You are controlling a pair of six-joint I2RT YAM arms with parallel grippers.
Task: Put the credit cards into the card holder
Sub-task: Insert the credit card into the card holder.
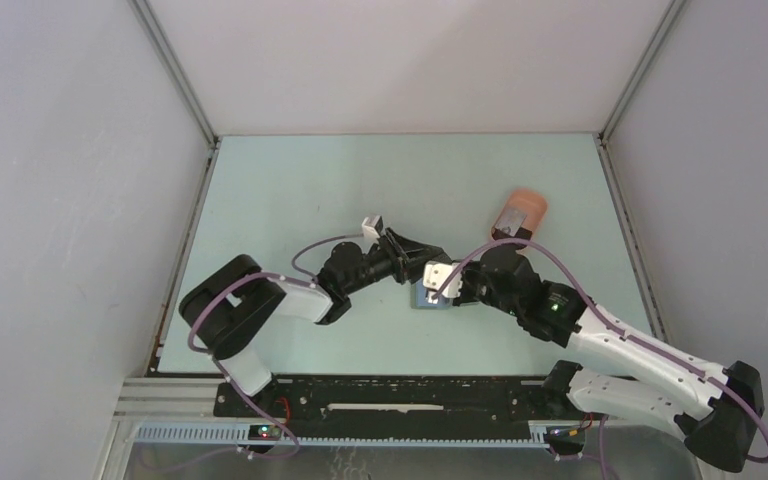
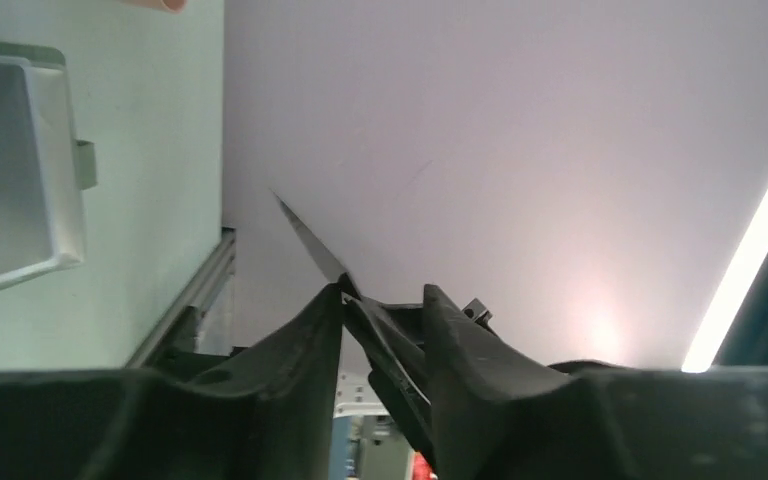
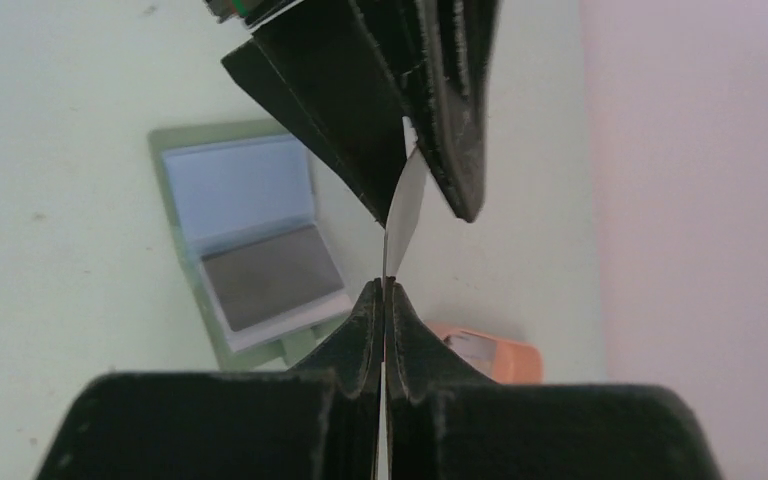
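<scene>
My right gripper (image 3: 384, 287) is shut on a thin silvery credit card (image 3: 403, 205), seen edge-on and held above the table. The card's far end lies between the fingers (image 3: 450, 120) of my left gripper (image 2: 382, 292). Those jaws stand a little apart: the card (image 2: 310, 238) runs slantwise through the gap and touches the left fingertip. From above, the two grippers (image 1: 412, 265) (image 1: 440, 283) meet at mid-table over the card holder (image 1: 428, 298). The grey-green card holder (image 3: 250, 235) lies open and flat, showing its inner pockets. A second card (image 3: 470, 348) lies in the tray.
A salmon-pink oval tray (image 1: 522, 212) sits to the back right of the grippers, near the right wall; it also appears low in the right wrist view (image 3: 510, 362). White enclosure walls surround the pale green table (image 1: 310, 190).
</scene>
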